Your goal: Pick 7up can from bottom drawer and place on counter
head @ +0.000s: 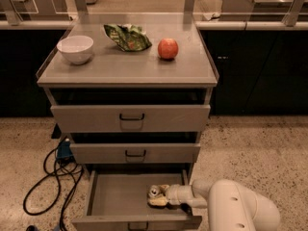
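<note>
Down (bottom drawer (115, 198)), fingers (159, 202) flank can (154, 191).

Smooth plastic jaws in metal drawer (115, 196)

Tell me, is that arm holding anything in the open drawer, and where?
Cannot be told. The gripper sits in the bottom drawer at the side of the 7up can, but whether it grips it isn't visible.

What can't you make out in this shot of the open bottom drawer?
Camera view:
- 7up can: only its top shows; the gripper, inside the bottom drawer right beside it, hides its side.
- Bottom drawer's handle: cut by the lower edge.
- Upper drawers' insides: in shadow.
</note>
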